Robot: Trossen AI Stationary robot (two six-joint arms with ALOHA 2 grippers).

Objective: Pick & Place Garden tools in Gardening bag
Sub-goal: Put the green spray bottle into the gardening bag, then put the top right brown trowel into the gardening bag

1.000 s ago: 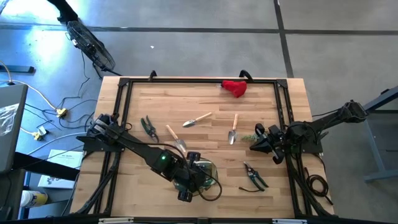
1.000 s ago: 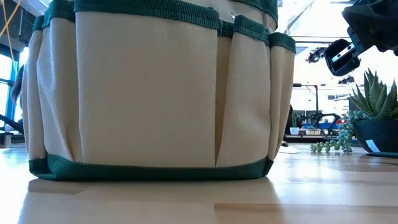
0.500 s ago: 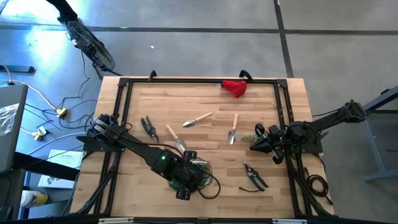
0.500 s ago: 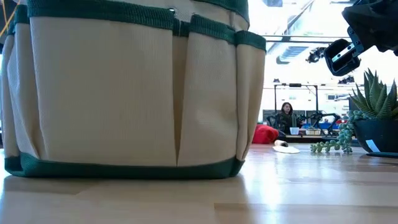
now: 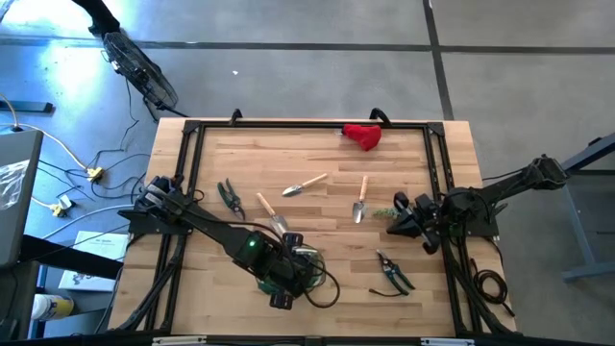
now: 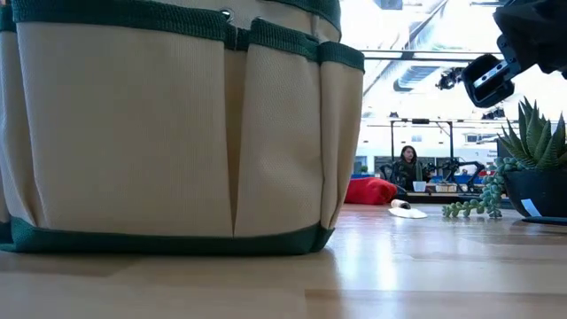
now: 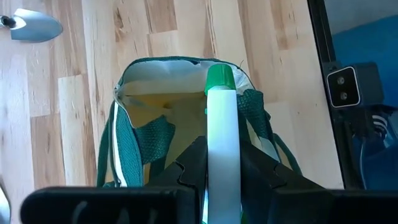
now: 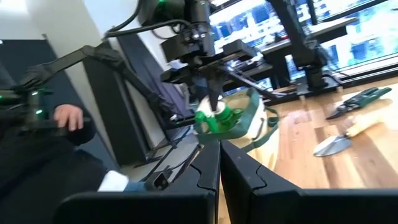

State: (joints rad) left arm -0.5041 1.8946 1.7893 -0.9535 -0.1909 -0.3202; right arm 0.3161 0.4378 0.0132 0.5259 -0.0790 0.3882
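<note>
A green-and-white tube [image 7: 221, 149] is held between the fingers of the left gripper [image 7: 222, 163] directly above the open gardening bag [image 7: 134, 134], at the table's near edge. The right gripper [image 5: 396, 222], fingers closed on nothing, is parked near the right side. Trowels [image 5: 305, 184], shears [image 5: 393, 273] and a red bundle [image 5: 363, 135] are scattered across the table. In the low view a potted plant [image 6: 534, 159] is seen; much of the room is blocked there by the bag.

no readable text, labels or signs
</note>
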